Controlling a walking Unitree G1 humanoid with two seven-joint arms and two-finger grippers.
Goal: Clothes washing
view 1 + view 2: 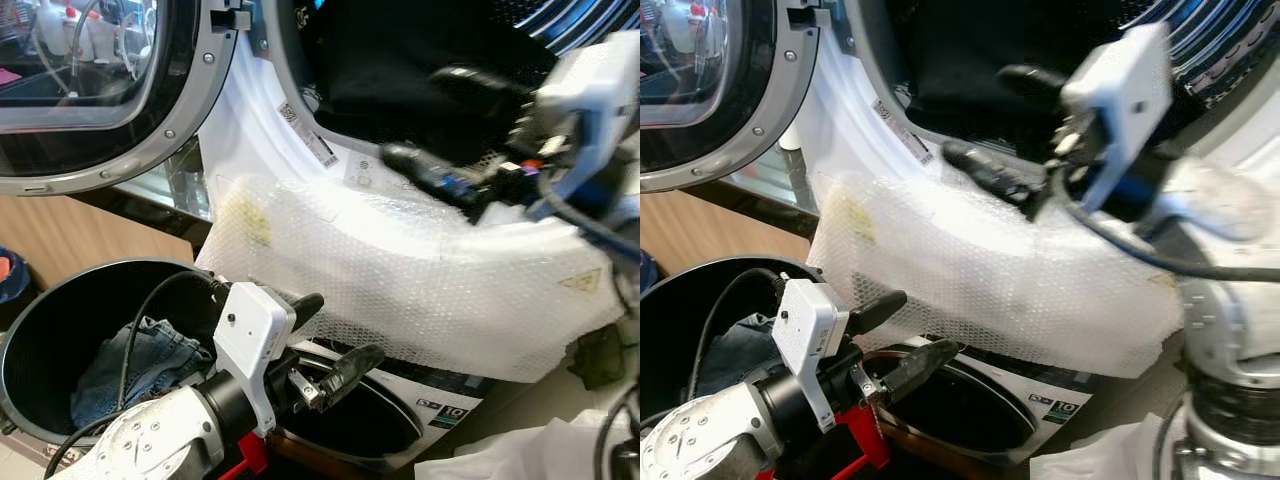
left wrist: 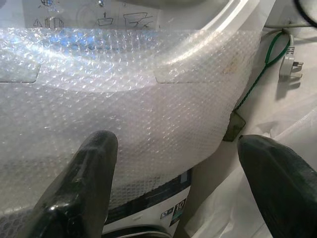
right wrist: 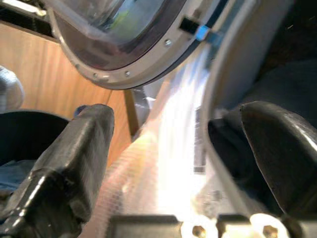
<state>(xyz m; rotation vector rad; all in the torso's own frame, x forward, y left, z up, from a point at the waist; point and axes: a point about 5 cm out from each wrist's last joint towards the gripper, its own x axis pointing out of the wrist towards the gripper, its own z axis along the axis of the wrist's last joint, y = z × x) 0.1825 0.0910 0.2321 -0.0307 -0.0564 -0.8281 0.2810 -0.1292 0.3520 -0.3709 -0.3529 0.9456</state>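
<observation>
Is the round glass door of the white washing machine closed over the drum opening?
No: the round glass door stands swung open to the robot's left, and dark clothing shows inside the uncovered drum opening.

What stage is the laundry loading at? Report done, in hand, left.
Done: the washer door stands open and dark clothing already lies in the drum. In hand: nothing is gripped; the right gripper is open at the drum mouth, and the left gripper is open just to the right of the black basket. Left: the denim garment sits in the basket.
</observation>
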